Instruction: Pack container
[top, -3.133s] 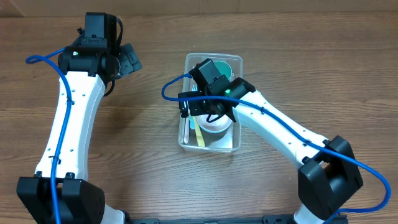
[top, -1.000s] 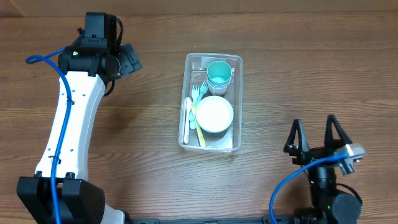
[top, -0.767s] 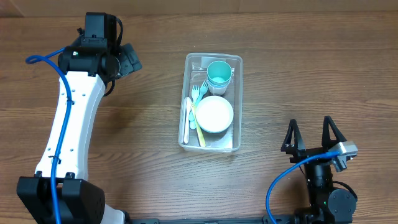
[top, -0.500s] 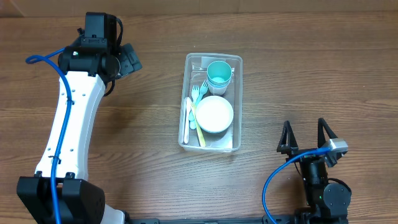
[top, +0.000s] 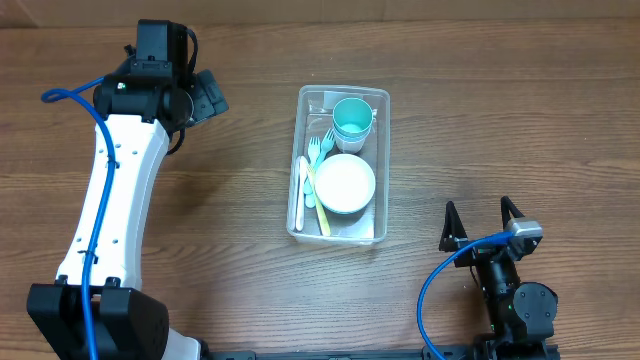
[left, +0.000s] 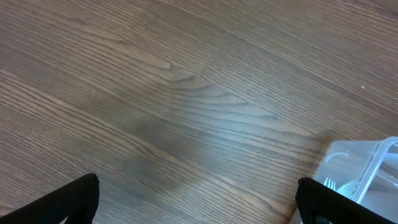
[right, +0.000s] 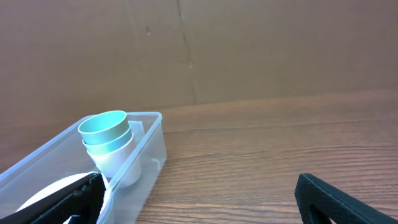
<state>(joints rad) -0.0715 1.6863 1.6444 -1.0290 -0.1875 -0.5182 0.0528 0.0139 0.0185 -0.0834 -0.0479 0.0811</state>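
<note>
Wood-grain table (top: 250, 300) fills the overhead view; a brown cardboard panel (right: 261, 50) stands behind its far edge in the right wrist view.

1. Container (top: 314, 100): rests on the table near the centre, long side running away from the robot. It is upright and has no lid.
2. Contents: a teal cup (top: 352, 117) nested in a paler cup occupies the far end. A white bowl (top: 345, 183) sits nearer the robot. Plastic utensils (top: 310, 185), among them forks, lie along the left wall beside the bowl.
3. Left gripper (top: 212, 95): jaws spread wide, nothing between them. It hangs over bare table to the left of the container, well apart from it.
4. Right gripper (top: 477, 215): jaws spread wide, nothing between them. It stands at the near right of the table, clear of the container, facing the table's far edge
</note>
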